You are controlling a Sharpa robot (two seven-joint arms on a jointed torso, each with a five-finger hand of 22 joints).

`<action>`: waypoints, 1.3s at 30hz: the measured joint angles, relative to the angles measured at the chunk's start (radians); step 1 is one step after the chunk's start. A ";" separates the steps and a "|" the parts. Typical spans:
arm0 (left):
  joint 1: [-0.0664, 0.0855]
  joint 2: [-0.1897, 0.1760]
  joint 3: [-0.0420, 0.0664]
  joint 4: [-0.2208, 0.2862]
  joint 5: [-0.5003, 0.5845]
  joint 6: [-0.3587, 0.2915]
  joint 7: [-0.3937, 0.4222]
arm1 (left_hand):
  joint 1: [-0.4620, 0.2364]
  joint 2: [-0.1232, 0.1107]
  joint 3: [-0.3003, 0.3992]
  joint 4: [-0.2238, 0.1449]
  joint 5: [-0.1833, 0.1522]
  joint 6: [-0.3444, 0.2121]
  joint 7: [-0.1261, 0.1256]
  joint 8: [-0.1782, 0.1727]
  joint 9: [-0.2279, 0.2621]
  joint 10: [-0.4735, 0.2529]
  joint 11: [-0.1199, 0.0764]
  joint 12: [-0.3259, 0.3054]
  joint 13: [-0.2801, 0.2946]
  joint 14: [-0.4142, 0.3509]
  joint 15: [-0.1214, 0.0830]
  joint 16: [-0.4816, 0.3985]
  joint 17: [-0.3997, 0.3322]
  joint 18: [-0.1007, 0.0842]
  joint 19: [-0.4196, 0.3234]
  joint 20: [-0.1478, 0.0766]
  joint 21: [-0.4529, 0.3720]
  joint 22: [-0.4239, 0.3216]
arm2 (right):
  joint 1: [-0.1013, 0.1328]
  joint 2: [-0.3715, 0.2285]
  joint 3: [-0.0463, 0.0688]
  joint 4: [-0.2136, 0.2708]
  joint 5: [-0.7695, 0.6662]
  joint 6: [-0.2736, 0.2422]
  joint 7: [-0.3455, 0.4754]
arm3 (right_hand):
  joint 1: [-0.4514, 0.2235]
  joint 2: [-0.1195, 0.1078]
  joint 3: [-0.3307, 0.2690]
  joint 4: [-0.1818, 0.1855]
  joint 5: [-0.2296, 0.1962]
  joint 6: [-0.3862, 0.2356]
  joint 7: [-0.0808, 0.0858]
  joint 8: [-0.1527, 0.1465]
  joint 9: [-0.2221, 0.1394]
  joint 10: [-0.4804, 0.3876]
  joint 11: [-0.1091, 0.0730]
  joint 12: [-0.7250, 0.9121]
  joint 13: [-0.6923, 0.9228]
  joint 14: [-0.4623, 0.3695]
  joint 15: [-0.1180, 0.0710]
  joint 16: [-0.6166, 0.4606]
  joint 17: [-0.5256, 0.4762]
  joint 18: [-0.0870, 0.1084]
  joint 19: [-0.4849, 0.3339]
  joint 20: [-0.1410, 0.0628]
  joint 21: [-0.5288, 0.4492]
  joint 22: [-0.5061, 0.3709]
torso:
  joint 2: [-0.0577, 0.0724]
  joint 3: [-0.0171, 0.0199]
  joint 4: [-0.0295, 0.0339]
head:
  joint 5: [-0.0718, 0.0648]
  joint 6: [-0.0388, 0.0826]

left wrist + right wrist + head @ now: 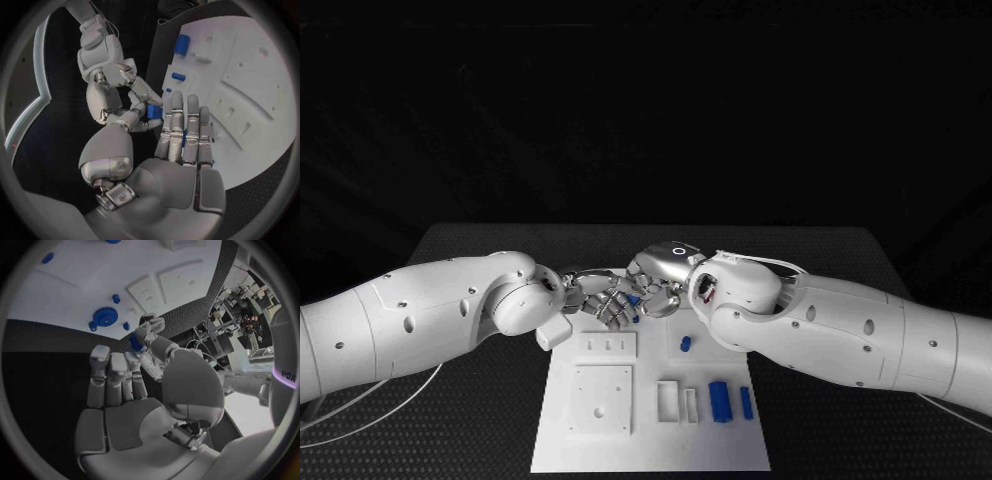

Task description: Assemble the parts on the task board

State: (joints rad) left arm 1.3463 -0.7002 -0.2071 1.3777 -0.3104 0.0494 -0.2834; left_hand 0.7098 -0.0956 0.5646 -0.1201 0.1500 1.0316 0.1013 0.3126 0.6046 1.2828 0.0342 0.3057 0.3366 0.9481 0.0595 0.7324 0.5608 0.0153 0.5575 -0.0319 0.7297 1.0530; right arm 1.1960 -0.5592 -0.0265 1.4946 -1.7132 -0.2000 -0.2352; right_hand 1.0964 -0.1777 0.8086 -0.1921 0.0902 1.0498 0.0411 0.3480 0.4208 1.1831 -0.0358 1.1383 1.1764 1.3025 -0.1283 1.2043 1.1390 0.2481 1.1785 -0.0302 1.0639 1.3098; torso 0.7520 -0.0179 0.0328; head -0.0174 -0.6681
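My two hands meet above the far end of the white task board. A small blue part sits between them. In the right wrist view my right hand pinches this blue part between thumb and a finger. In the left wrist view my left hand has its fingers straight and together. Its thumb tip lies against the blue part, and the right hand reaches onto the part from the other side. I cannot tell whether the left hand grips it. The left hand and right hand almost touch.
On the board lie a short blue piece, a thick blue bar and a thin blue bar beside two white blocks. Two white square plates sit on its left half. A round blue disc lies on the board.
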 measured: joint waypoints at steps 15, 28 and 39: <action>0.000 -0.002 0.001 0.005 0.008 -0.003 0.014 | 0.078 0.157 0.011 -0.071 0.137 -0.002 0.002 0.000 0.008 0.000 0.000 0.000 0.002 0.000 0.000 0.000 0.000 0.000 0.000 0.000 -0.010 0.013 | -0.002 0.003 -0.001 -0.008 0.000 0.009 0.002 | -0.001 -0.002 0.002 0.002 -0.001 0.000 0.000 0.000 0.000 0.000 0.000 0.004 0.000 0.000 0.000 0.000 0.000 0.000 0.000 0.000 0.000 0.000 | 0.000 -0.0001 0.0002 | -0.002 -0.002; 0.000 -0.004 0.000 0.007 0.023 -0.004 0.026 | 0.103 0.212 0.017 -0.136 0.184 -0.003 0.004 -0.006 0.010 -0.004 0.001 0.000 0.002 -0.005 0.005 0.000 -0.001 0.000 0.000 0.000 -0.015 0.019 | -0.004 0.005 0.000 -0.014 0.000 0.013 -0.001 | -0.006 -0.006 0.005 -0.001 0.003 0.000 0.000 0.000 0.000 0.000 0.000 0.004 0.001 0.000 0.000 0.000 0.000 0.000 0.000 0.000 0.000 0.000 | 0.000 0.0005 0.0000 | -0.001 -0.005; -0.001 -0.003 0.000 0.006 0.028 -0.010 0.029 | 0.159 0.164 0.159 -0.085 0.030 -0.010 0.004 -0.012 0.011 -0.009 0.006 0.000 -0.001 -0.005 0.005 -0.005 -0.008 0.000 0.000 0.007 -0.026 0.025 | -0.005 0.003 0.000 -0.012 0.000 0.013 -0.003 | -0.005 -0.006 0.004 -0.001 0.003 0.000 0.000 0.000 0.000 0.000 0.000 0.004 0.001 0.000 0.000 0.000 -0.001 0.000 0.000 0.000 0.000 0.000 | 0.000 0.0011 -0.0001 | 0.000 -0.005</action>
State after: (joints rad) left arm 1.3452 -0.7034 -0.2073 1.3837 -0.2819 0.0393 -0.2542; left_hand 0.8683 0.0681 0.7235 -0.2047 0.1798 1.0218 0.1055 0.3009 0.6160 1.2737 0.0400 0.3058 0.3359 0.9431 0.0645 0.7279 0.5524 0.0153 0.5576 -0.0246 0.7041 1.0775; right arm 1.1914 -0.5560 -0.0260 1.4827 -1.7135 -0.1872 -0.2380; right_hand 1.0915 -0.1832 0.8129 -0.1932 0.0929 1.0498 0.0411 0.3480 0.4205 1.1827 -0.0356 1.1422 1.1774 1.3024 -0.1279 1.2042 1.1382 0.2485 1.1784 -0.0302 1.0640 1.3098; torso 0.7520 -0.0169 0.0327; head -0.0172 -0.6733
